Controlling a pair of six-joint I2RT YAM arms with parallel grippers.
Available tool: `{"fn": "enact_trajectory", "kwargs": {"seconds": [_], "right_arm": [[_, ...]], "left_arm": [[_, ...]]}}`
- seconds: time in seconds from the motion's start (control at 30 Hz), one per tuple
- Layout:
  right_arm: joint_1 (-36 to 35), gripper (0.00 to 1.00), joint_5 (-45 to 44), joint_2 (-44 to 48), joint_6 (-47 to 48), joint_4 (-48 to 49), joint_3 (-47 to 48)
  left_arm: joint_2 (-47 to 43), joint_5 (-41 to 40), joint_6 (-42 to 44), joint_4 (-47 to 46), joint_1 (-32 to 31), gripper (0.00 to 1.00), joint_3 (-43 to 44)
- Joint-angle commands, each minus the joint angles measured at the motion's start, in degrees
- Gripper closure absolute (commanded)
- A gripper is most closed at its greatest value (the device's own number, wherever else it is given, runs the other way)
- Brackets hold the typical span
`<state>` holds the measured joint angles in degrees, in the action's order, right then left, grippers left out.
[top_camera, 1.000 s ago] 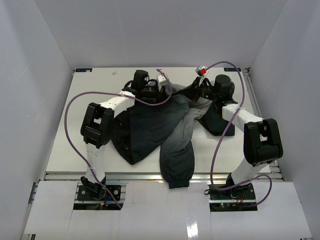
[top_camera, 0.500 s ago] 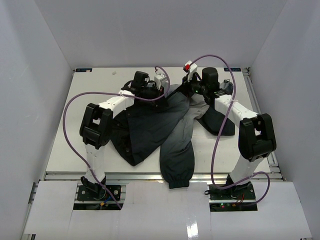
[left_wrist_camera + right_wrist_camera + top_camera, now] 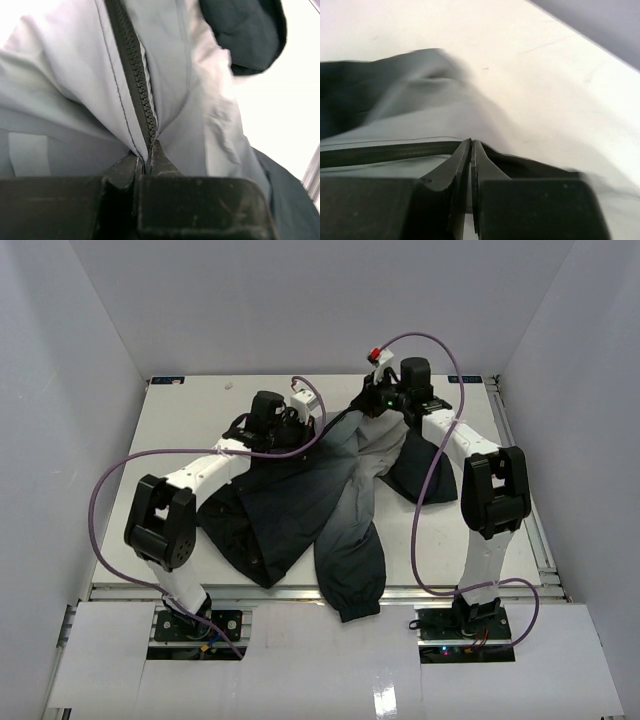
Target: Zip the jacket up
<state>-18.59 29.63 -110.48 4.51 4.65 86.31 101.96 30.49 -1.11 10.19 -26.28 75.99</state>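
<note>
Overhead view: a dark jacket lies crumpled across the middle of a white surface. One sleeve trails toward 6 o'clock and its cuff reaches the near edge. Both arms meet at the jacket's 12 o'clock end. The left pincer is pinched shut on pale lining right beside a row of black zipper teeth. The right pincer is clamped on a fabric edge, with a dark zipper strip running in from 9 o'clock. Over the past second the right arm has carried its grip toward 12 o'clock and the left arm slightly toward 9, the left elbow swinging out to 9, and the pale lining now shows more. This looks like straightening the front opening. The two zipper halves do not yet appear joined.
</note>
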Motion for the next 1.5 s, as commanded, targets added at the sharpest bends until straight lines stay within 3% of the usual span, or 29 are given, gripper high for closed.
{"fn": "enact_trajectory", "kwargs": {"seconds": [0.0, 0.23, 0.4, 0.53, 0.77, 0.93, 1.13, 1.3, 1.47], "right_arm": [[10.92, 0.92, -10.53, -5.44, -0.29, 3.64, 9.81], [11.46, 0.92, -8.06, -5.96, 1.01, 5.3, 11.72], [11.7, 0.92, -8.43, -8.83, 0.26, 7.23, 15.82], [11.86, 0.92, -3.52, -8.84, -1.16, 5.94, 16.36], [9.39, 0.92, 6.73, 0.58, -3.94, 8.77, 1.83], [7.37, 0.92, 11.21, 7.07, -12.84, 22.68, -15.82], [2.1, 0.92, 10.55, 7.58, -12.68, 24.75, -16.78], [-0.39, 0.62, 8.65, 3.95, -6.46, 14.37, -8.76], [-0.52, 0.49, 8.03, -0.92, -1.09, 4.63, -0.47]], "left_arm": [[-12.07, -3.49, -4.29, 1.46, 0.35, 1.0, -7.21], [-20.12, -1.58, -8.59, -6.13, -0.71, 1.0, -18.21], [-23.13, -6.01, -9.09, -6.91, -4.57, 1.0, -21.74], [-22.78, -10.7, -9.19, -7.06, -6.54, 1.0, -23.57], [-20.32, -19.84, -12.91, -10.21, -11.42, 1.0, -31.63], [-18.59, -22.15, -16.34, -13.99, -12.34, 1.0, -35.95], [-17.53, -24.67, -17.16, -15.0, -13.53, 1.0, -37.46], [-16.84, -25.26, -17.48, -15.72, -13.82, 1.0, -38.78], [-16.84, -25.19, -17.61, -16.32, -13.95, 1.0, -39.23]]}}
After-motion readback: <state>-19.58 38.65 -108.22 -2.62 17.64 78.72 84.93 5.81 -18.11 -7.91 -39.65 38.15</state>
